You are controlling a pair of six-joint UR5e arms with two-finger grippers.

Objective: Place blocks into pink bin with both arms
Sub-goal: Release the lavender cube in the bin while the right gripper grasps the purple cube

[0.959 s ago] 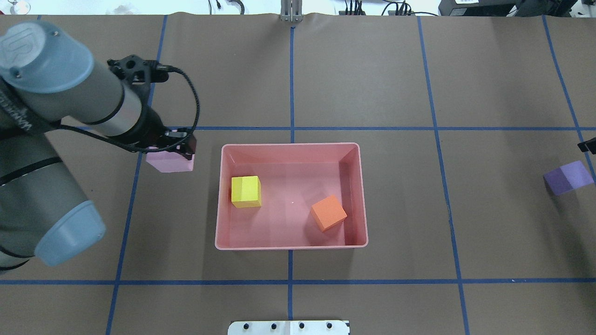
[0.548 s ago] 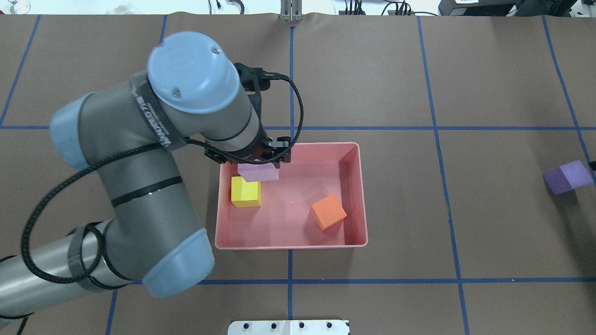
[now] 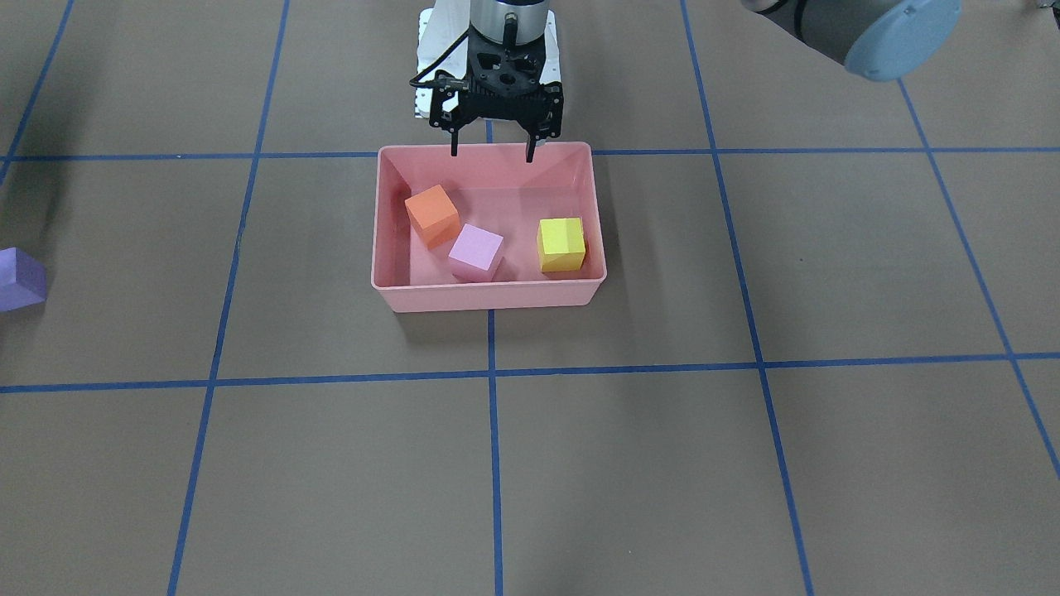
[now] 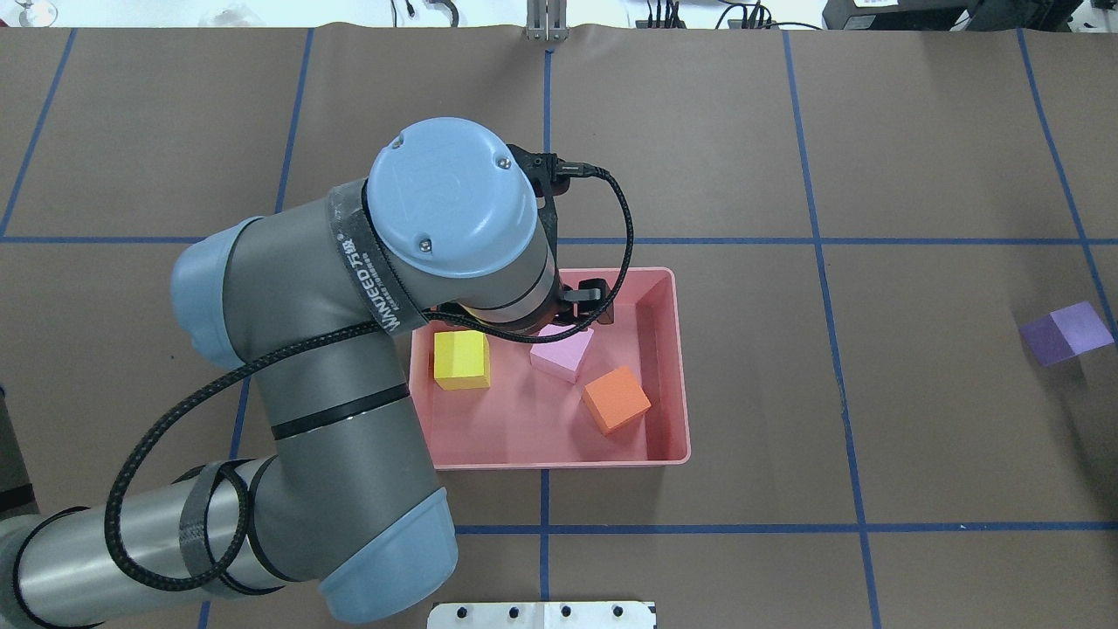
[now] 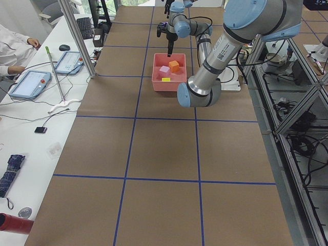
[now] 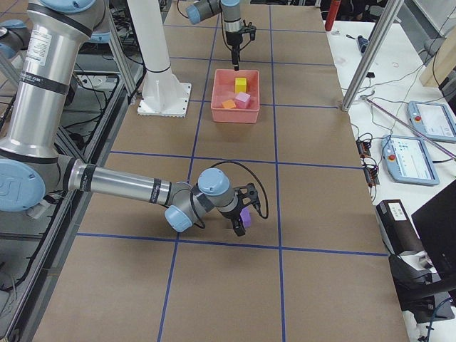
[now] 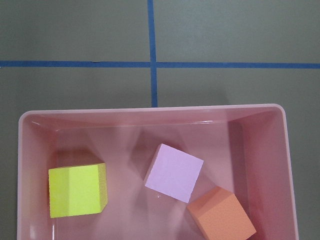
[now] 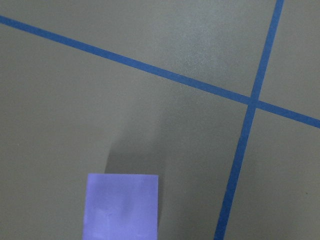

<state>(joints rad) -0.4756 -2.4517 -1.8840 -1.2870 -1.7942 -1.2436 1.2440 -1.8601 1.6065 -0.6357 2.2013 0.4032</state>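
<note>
The robot's left black two-fingered gripper [image 3: 492,156] hangs above a rectangular salmon-pink plastic bin [image 3: 489,298]. Its fingers are spread wide and hold nothing. On the bin floor beneath the fingers lies a small matte pink-lilac cube [image 3: 476,252], tilted askew. A matte orange cube [image 3: 431,215] touches it on one side, and a matte yellow cube [image 3: 561,243] sits apart on the other.

The fourth block, a matte purple cube [image 8: 122,206], rests on the brown table, well apart from the bin. The right black two-fingered gripper [image 6: 241,222] hovers above this cube with its fingers spread wide. That gripper is not gripping anything.

Judging from this, three of four blocks are delivered and the step in hand is the purple cube's pickup. The next move calls for a firm hold on that cube and a lift. The cube must then be carried across to the bin, and the left arm must clear the space above it.
</note>
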